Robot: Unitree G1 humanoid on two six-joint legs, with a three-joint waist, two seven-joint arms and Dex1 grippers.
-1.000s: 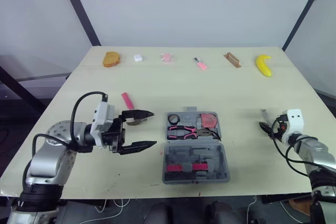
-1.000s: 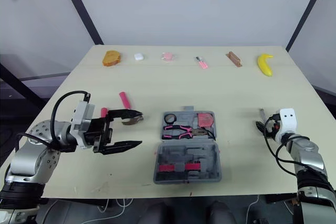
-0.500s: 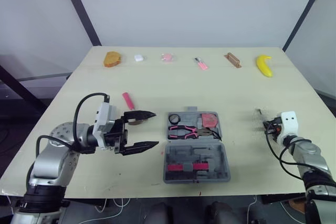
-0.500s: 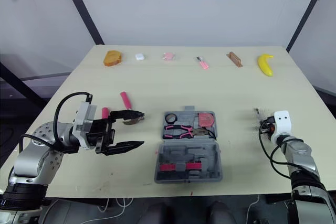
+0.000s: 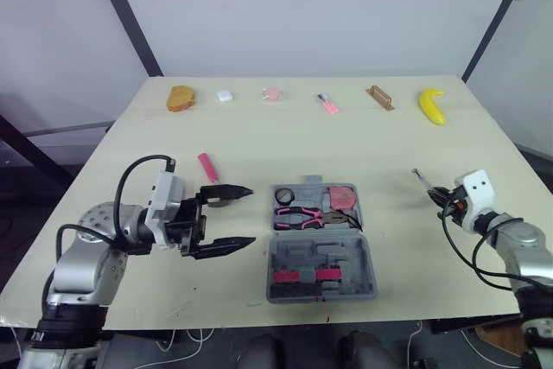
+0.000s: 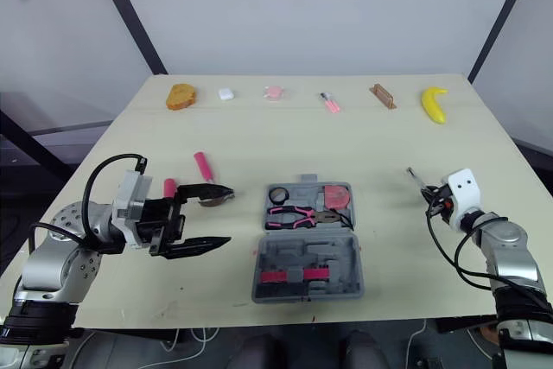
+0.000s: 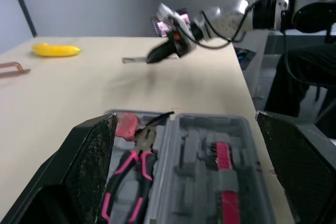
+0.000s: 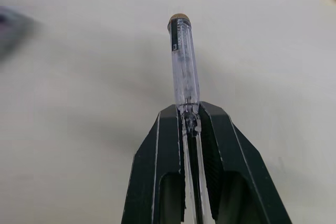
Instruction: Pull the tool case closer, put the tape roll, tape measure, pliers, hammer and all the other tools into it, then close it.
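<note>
The grey tool case (image 5: pixel 298 258) lies open at the front middle of the table. Pink-handled pliers (image 5: pixel 302 216), a red tape measure (image 5: pixel 344 197) and a black ring (image 5: pixel 286 194) lie in its far half. My right gripper (image 5: pixel 438 195) is shut on a clear-handled screwdriver (image 8: pixel 184 66), held just above the table right of the case, its handle (image 5: pixel 422 179) pointing away. My left gripper (image 5: pixel 251 213) stands open left of the case, with the hammer's metal head (image 5: pixel 225 202) under its upper finger. A pink tool (image 5: pixel 207 165) lies behind it.
Along the far edge lie a bread piece (image 5: pixel 181 98), a white block (image 5: pixel 225 95), a pink lump (image 5: pixel 271 93), a small pink tool (image 5: pixel 328 104), a brown block (image 5: pixel 380 98) and a banana (image 5: pixel 432 106). Bare tabletop (image 5: pixel 389 153) lies between this row and the case.
My right gripper has shut on the screwdriver and lifted it off the table, moving a little farther back. The left gripper has barely moved.
</note>
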